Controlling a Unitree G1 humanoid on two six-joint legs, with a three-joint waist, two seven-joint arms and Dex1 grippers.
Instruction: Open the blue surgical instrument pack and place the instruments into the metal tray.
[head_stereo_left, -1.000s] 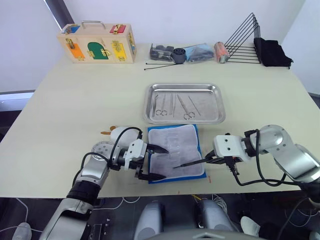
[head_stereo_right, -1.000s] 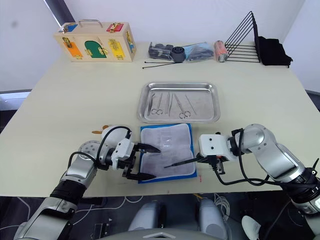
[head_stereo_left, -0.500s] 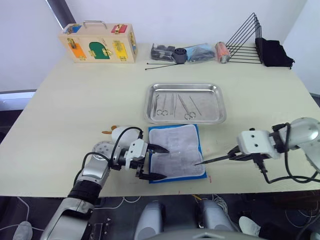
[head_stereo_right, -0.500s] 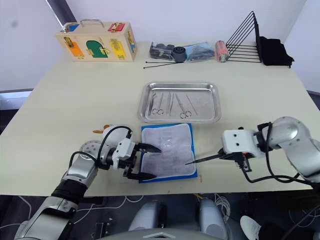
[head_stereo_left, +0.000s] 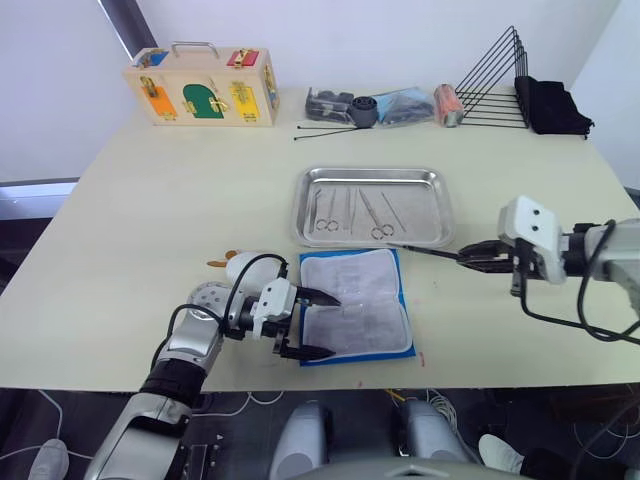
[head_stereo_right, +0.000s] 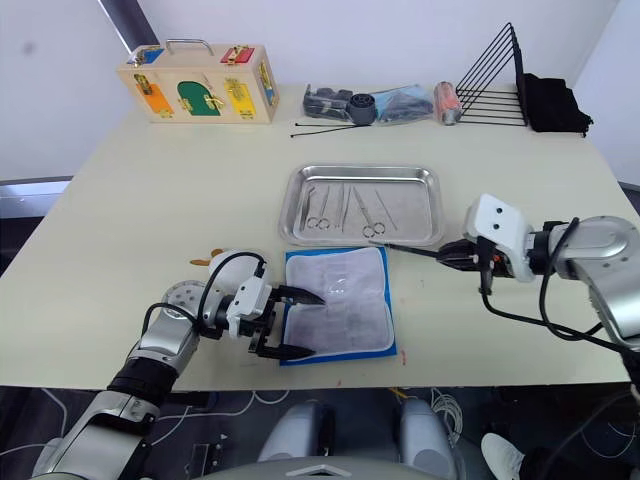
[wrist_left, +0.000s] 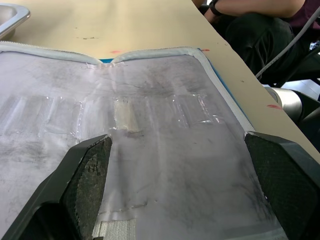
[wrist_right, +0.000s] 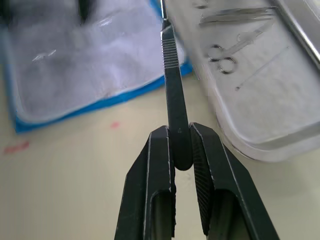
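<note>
Since the earlier frames, the right end effector (wrist_right: 178, 145) has carried the dark slim tool (wrist_right: 172, 95) off the opened blue surgical instrument pack (head_stereo_left: 355, 316) to the near rim of the shiny steel metal tray (head_stereo_left: 373, 177); its fingers clamp the handle. Silvery instruments (head_stereo_left: 350, 211) already lie inside. The left end effector (head_stereo_left: 312, 324) holds wide over the pack on the tabletop (head_stereo_left: 150, 200). Release into the tray likely follows.
</note>
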